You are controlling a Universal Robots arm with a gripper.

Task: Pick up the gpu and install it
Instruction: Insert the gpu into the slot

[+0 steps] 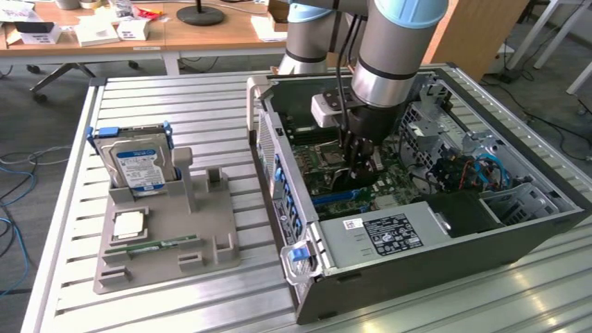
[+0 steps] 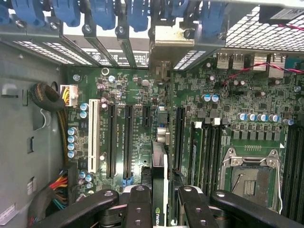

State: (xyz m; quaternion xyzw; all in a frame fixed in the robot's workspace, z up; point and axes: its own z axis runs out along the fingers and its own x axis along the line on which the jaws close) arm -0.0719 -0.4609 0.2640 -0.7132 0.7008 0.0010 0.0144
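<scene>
The gpu [image 2: 159,166] is seen edge-on as a thin dark card standing upright over the green motherboard [image 2: 237,95], in line with the long black slots. Its silver end bracket [image 2: 166,40] is still well short of the row of rear slot openings of the case. My gripper [image 2: 161,209] is shut on the card's top edge, with black fingers [image 2: 137,204] on either side. In the exterior view the gripper [image 1: 361,165] reaches down into the open computer case [image 1: 444,243], and the gpu [image 1: 344,184] shows as a dark shape below it.
A grey holder [image 1: 166,236] at the exterior view's left carries a silver hard drive [image 1: 138,163], a green memory stick [image 1: 162,244] and a square chip [image 1: 127,223]. Inside the case are a power supply [image 1: 384,232], the processor socket [image 2: 249,178] and blue slot clips [image 2: 95,12].
</scene>
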